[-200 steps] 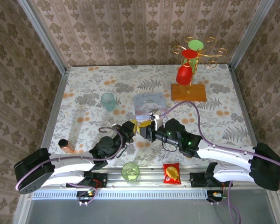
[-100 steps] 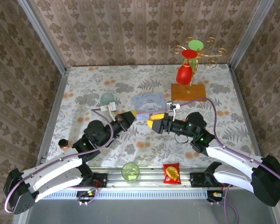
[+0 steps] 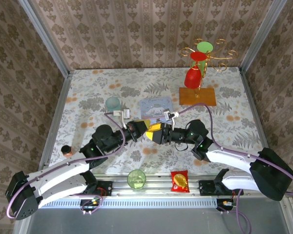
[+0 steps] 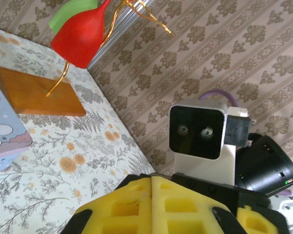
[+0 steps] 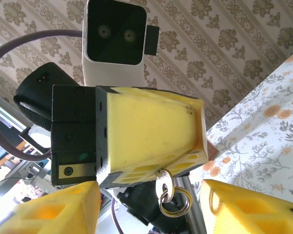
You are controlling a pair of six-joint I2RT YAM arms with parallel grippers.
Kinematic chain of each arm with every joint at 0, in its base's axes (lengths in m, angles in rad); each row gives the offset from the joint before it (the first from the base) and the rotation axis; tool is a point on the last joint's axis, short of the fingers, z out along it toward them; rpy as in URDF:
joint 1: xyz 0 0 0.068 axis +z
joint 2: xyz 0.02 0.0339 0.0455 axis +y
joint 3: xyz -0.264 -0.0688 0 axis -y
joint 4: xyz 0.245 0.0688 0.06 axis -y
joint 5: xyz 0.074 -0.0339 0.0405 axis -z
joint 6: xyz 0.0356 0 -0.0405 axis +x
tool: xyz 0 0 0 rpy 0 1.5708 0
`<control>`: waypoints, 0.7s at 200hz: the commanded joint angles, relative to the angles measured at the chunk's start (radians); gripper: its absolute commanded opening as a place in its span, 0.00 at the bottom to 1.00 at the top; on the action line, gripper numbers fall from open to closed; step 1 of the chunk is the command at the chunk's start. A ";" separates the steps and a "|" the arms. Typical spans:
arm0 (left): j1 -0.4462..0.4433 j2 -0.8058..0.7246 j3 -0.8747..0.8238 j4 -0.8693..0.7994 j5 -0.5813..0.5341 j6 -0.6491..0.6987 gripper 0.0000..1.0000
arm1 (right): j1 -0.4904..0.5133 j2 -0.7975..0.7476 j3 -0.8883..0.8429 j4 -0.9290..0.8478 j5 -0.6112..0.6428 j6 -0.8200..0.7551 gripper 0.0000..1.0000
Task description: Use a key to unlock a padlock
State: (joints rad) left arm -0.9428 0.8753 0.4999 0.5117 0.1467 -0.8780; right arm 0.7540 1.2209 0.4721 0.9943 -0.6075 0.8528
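So, starting at the left of the top view, we see a small brown cylinder (image 3: 67, 151) next to the left arm. It's too small for us to say what it is. A teal cup (image 3: 112, 104) stands further back on the floral cloth (image 3: 88, 87).

The left gripper (image 3: 142, 128) hangs mid-table above the cloth, nose to nose with the right gripper (image 3: 156, 134). In the right wrist view we can see the left one's yellow pads clamped tight on the key (image 5: 162, 186). Only its head and a small ring (image 5: 174, 203) poke out below, and the blade is buried between the pads. In the left wrist view the pads press together along one seam, their lower part cut off by the frame edge.

A green cup (image 3: 136, 178) sits at the near edge. Just behind the two grippers is the pale blue tin (image 3: 155, 105), its near side partly covered by them.

The right gripper's jaws stand apart, one on each side of the dangling key, and as far as we can tell they're not touching it. Both fingers are cropped at the bottom of the right wrist view. There's a thin curved line (image 5: 211, 202) on the inner edge of one, and we honestly can't tell what it is.

Further right, a red snack packet (image 3: 179, 181) lies at the near edge. A gold wire stand (image 3: 198, 95) on a wooden base holds a red glass (image 3: 192, 77).
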 commanded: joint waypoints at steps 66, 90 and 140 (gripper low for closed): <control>-0.009 0.000 -0.009 0.093 -0.006 -0.016 0.00 | 0.008 0.022 -0.006 0.165 0.040 0.025 0.32; -0.013 0.000 -0.016 0.091 -0.020 -0.020 0.00 | 0.008 0.023 -0.003 0.160 0.044 0.025 0.25; -0.015 0.006 -0.030 0.114 -0.025 -0.034 0.00 | 0.008 0.042 -0.006 0.189 0.049 0.033 0.09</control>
State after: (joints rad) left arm -0.9497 0.8764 0.4908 0.5838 0.1345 -0.8967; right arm 0.7574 1.2564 0.4709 1.1103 -0.5793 0.8852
